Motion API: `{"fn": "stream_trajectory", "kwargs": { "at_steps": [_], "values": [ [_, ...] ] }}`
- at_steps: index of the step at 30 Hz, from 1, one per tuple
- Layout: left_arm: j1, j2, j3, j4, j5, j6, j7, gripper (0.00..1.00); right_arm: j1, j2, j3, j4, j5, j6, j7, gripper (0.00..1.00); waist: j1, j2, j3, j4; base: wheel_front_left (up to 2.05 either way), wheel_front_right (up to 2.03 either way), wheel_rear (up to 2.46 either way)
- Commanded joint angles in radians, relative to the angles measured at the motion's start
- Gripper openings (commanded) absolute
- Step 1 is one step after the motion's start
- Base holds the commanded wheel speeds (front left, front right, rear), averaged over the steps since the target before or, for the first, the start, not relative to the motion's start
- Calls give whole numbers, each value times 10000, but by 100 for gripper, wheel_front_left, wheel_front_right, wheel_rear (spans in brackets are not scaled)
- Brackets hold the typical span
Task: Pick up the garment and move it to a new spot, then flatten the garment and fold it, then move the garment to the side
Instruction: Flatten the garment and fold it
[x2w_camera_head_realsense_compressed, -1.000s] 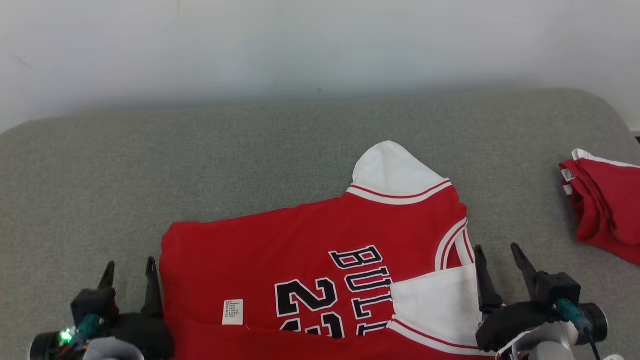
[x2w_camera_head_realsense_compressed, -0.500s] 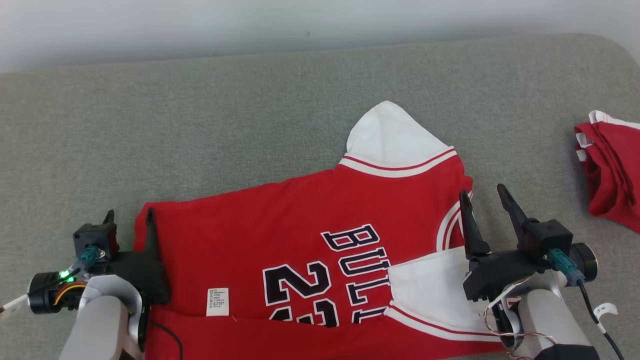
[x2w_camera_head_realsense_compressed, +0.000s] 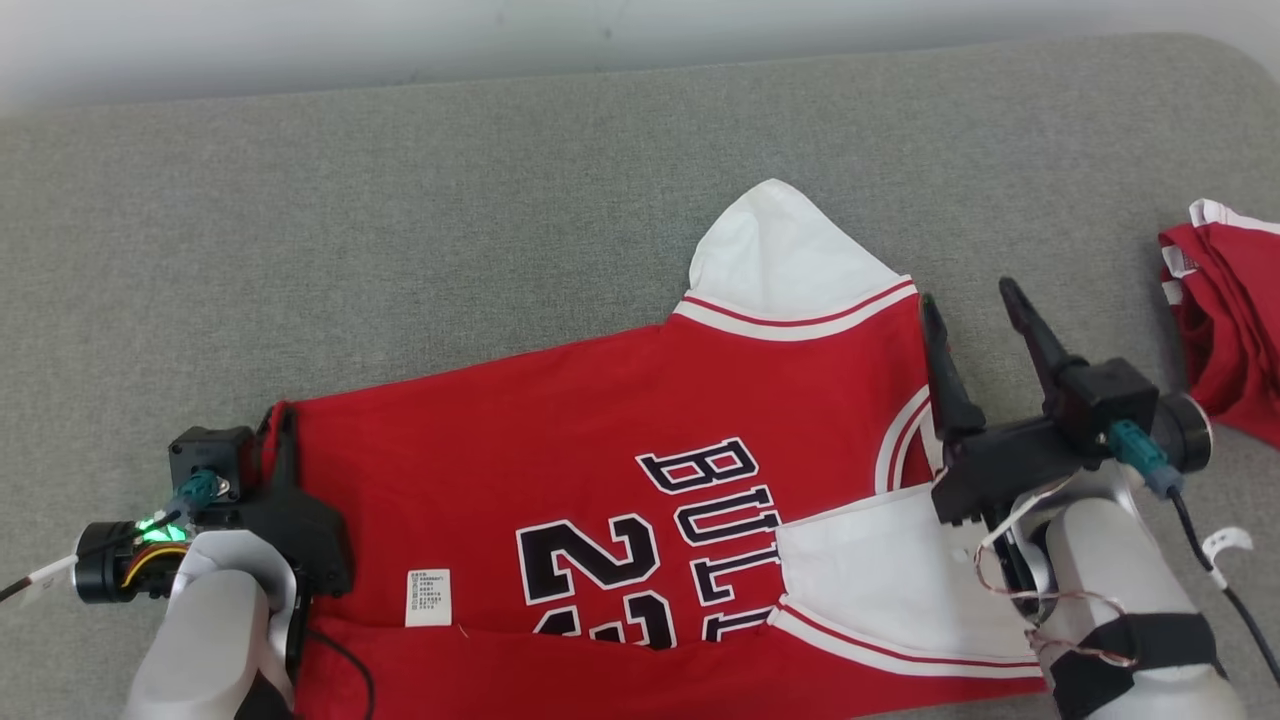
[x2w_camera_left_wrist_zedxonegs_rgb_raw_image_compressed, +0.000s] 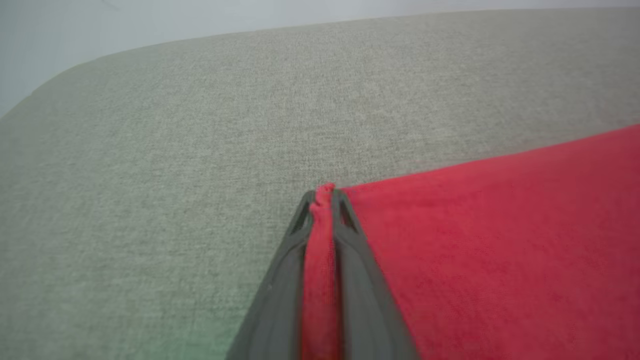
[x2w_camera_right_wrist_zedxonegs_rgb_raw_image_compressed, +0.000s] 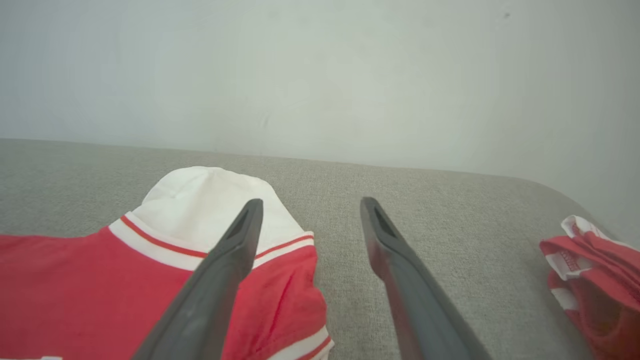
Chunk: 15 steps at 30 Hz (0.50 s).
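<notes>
- Two jaws of the left gripper (x2w_camera_left_wrist_zedxonegs_rgb_raw_image_compressed: 323, 195) pinch the red garment (x2w_camera_head_realsense_compressed: 560, 440) at its left corner.
- The right gripper (x2w_camera_head_realsense_compressed: 965, 293) stands wide, straddling the garment's right edge.
- It lies spread on the grey cushion (x2w_camera_head_realsense_compressed: 400, 230); bunched red cloth (x2w_camera_head_realsense_compressed: 1235, 340) sits far right.

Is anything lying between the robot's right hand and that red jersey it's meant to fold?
Nothing visible does. The right hand is open at the shoulder edge of the jersey, one finger over it, the other over bare grey cushion. The left hand is shut on its corner.
</notes>
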Motion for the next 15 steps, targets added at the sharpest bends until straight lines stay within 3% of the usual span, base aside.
{"fn": "stream_trajectory", "kwargs": {
  "at_steps": [1, 7, 15],
  "values": [
    [-10, 26, -5, 244, -3, -2, 114, 0, -246, -94, 93, 45, 90, -32, 5, 100, 0, -1, 4, 37, 0, 0, 0],
    [-308, -111, -192, 145, 24, 11, -56, 0, -1322, -489, 598, 490, 390, -32, 269, 100, 0, -1, 75, 260, 0, 0, 0],
    [-373, -424, -509, -521, 122, -51, -129, 0, -3026, -1122, 1808, 1688, 1261, -32, 2299, 100, 0, -1, 360, 791, 0, 0, 0]
  ]
}}
